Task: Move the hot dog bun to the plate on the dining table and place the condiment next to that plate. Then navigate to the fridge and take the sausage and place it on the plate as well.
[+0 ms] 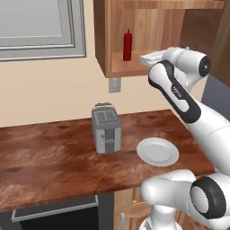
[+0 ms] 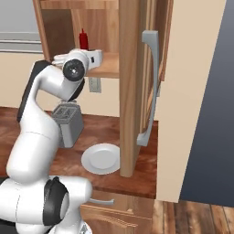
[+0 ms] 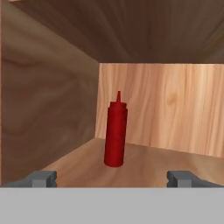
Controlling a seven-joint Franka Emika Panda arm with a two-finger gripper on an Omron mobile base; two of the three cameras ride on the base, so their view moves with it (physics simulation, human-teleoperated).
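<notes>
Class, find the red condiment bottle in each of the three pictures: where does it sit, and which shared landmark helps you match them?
Left base view: condiment upright in the open wall cabinet, upper centre.
Right base view: condiment top left, behind the arm.
Hand view: condiment centre, ahead of the open claw.
Shared landmark: the cabinet's wooden shelf.

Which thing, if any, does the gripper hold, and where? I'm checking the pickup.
Nothing. The gripper is open, short of the upright condiment on the cabinet shelf.

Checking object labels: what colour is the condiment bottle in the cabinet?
Solid red, cap included; the condiment bottle shows best in the hand view.
</notes>
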